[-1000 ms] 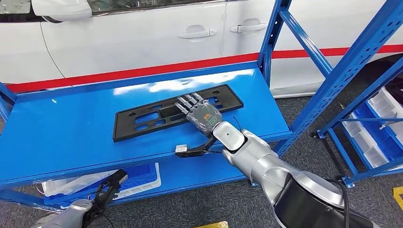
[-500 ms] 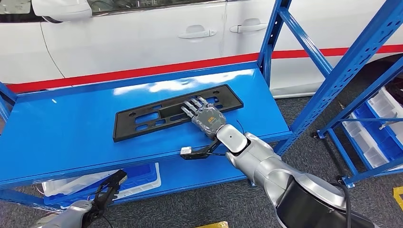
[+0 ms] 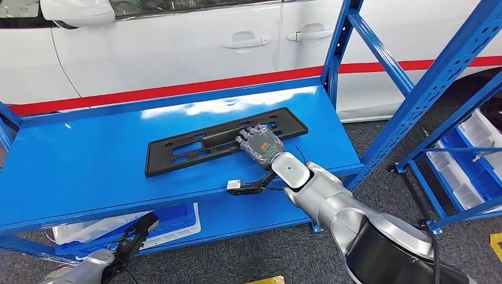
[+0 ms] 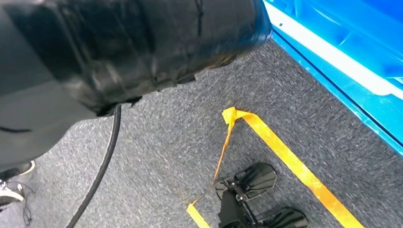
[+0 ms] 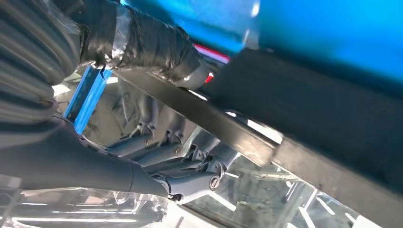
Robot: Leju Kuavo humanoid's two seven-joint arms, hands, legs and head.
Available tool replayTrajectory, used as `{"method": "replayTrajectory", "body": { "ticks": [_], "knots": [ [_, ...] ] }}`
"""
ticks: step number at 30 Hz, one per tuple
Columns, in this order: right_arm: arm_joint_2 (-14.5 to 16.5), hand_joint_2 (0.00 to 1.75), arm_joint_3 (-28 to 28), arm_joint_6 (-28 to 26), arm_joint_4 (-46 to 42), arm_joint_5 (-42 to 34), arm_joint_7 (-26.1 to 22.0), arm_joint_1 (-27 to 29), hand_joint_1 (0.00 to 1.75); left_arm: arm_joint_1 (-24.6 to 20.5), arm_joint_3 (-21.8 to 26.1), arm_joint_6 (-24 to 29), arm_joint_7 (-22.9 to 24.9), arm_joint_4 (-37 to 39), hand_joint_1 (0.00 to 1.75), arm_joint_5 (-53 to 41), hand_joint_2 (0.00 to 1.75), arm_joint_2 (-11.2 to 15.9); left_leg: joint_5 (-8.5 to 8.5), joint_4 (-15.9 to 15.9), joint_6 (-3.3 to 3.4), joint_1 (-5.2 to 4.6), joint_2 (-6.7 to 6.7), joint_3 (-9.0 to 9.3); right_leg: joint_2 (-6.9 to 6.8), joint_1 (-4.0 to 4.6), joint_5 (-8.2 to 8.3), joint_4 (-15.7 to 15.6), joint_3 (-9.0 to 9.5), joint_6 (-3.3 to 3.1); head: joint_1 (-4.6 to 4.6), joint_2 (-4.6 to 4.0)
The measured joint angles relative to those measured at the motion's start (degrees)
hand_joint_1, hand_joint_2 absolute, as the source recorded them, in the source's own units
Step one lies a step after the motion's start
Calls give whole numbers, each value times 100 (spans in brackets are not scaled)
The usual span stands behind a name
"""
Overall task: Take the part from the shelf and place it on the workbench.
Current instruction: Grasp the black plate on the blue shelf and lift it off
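Note:
The part (image 3: 195, 148) is a long black slotted plate lying flat on the blue shelf (image 3: 83, 160). My right hand (image 3: 258, 144) grips it near its right end, at the edge closest to me, with the fingers curled over the plate. In the right wrist view the thumb (image 5: 152, 42) lies on one face of the black part (image 5: 332, 123) and the fingers (image 5: 180, 166) on the other. My left hand (image 3: 133, 236) hangs low at the bottom left, below the shelf edge, fingers stretched out and holding nothing.
A white car with a red stripe (image 3: 177, 41) stands close behind the shelf. Blue uprights (image 3: 337, 53) rise at the shelf's right end. Blue and white bins (image 3: 171, 228) sit on the level below. A second rack with bins (image 3: 467, 160) stands at right. Grey carpet with yellow tape (image 4: 285, 152) lies underfoot.
My right hand has slid forward and curled its fingers onto the part. The part has shifted a little to the right on the shelf. The left hand stays put.

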Motion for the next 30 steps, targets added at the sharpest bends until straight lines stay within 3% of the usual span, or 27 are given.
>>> {"method": "replayTrajectory", "body": {
  "ticks": [3, 6, 10, 14, 17, 18, 21, 30],
  "knots": [
    [0, 175, 0, 4, 0, 11, 31, -26, 148, -13, -9, 40, 32, 0, 0, -109, 0, 5, 0, 0, 0, 0, 0, 2, 0, 0, 0, 0, 2, 0, 0, 0],
    [0, 175, 0, -8, 0, 14, 55, -54, 163, -32, -50, 108, 102, 0, 0, -124, 0, 9, 0, 0, 0, 0, 0, 3, 0, -1, 0, 0, 5, 0, 0, 0],
    [0, 175, 0, -39, -2, -13, 62, -81, 166, -36, -66, 182, 150, 0, 0, -76, 175, 9, 0, 0, 0, 0, 0, 6, 0, -1, 0, 0, 6, 0, 0, 0],
    [0, 175, 0, -84, -2, -26, 65, -82, 170, -36, -68, 319, 113, 0, 0, -53, 175, 7, 0, 0, 0, 0, 0, 7, 0, 0, 0, 0, 6, 0, 1, 0],
    [-1, 175, 0, -183, -2, -28, 75, -82, 169, -35, -68, 425, 56, 0, 0, -43, 44, 7, 0, 0, 0, 0, 0, 7, 1, 0, 0, -1, 6, 0, 0, 0],
    [-1, 175, 0, -241, -3, -31, 79, -82, 168, -35, -68, 472, 30, 0, 0, -42, 44, 7, 0, 0, 0, 0, 0, 8, 1, 0, 0, -1, 6, 0, 0, 0],
    [-6, 175, -7, -463, -8, -72, 114, -83, 168, -34, -68, 656, -76, 0, 0, -74, 175, 4, 0, 0, 0, 0, 0, 8, 1, 0, 0, 0, 7, 0, -1, 0],
    [-20, 175, -365, -1127, -267, -441, 121, -132, 171, -14, -98, 1689, -689, 0, 0, -376, 175, -50, 0, 0, 0, 0, 1, 6, 1, 0, 0, 0, 6, 0, 0, 0]
  ]
}}
